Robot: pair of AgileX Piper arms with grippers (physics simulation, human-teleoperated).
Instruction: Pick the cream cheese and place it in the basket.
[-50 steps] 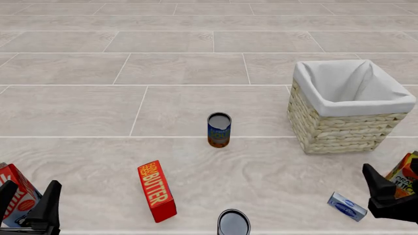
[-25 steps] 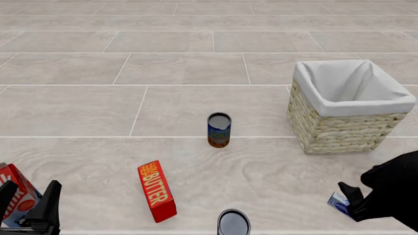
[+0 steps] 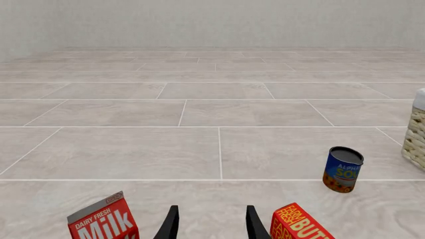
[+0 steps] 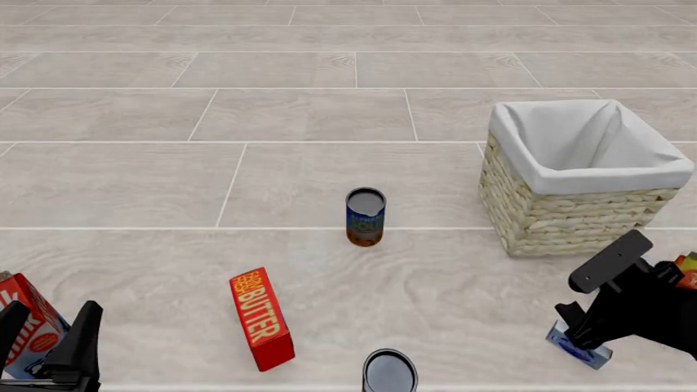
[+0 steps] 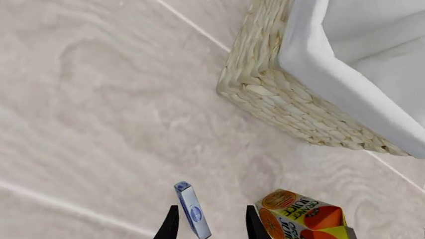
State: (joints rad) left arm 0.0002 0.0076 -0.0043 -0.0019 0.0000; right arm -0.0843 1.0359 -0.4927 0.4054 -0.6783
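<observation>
The cream cheese (image 4: 577, 349), a small flat light-blue and white box, lies on the floor near the front right, partly covered by my right gripper (image 4: 575, 328). That gripper points down over it and is open. In the right wrist view the cream cheese (image 5: 192, 209) stands on its thin edge between the two fingers (image 5: 170, 225), closer to one of them and touching neither. The wicker basket (image 4: 566, 220) with its white liner stands just beyond, and it fills the upper right of that view. My left gripper (image 4: 49, 328) is open at the front left with nothing between its fingers (image 3: 168, 225).
A red butter box (image 4: 261, 318) lies front centre. A blue soup can (image 4: 365, 216) stands mid-floor and a second can (image 4: 389, 371) at the front edge. A milk carton (image 4: 28, 314) is beside my left gripper. An orange juice carton (image 5: 299, 219) stands right beside the cream cheese.
My right arm has swung in and tipped downward, bringing its open fingers from beside the cream cheese to over it. The left arm and all objects have stayed put.
</observation>
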